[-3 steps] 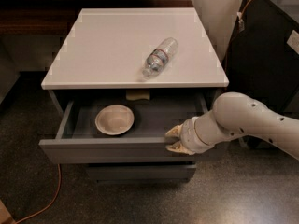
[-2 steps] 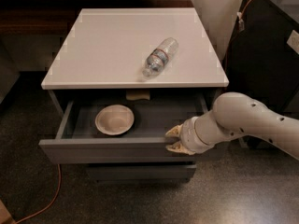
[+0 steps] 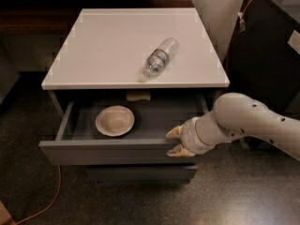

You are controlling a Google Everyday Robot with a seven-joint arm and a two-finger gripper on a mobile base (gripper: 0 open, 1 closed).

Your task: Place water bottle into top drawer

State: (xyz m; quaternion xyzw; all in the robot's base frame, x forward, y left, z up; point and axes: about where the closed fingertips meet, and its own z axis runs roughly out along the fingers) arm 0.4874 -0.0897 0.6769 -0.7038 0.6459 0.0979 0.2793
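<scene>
drawer (image 3: 112, 152) open, bowl (image 3: 115, 121) inside | bottle (image 3: 161, 56) lying on table (image 3: 103, 46), not grasped | hand (image 3: 174, 141) at drawer front, right; open | pick and place left

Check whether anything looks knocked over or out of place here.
The water bottle lies on its side, askew on the cabinet top. The top drawer stands open with a bowl inside; the gripper is at its front edge.
</scene>
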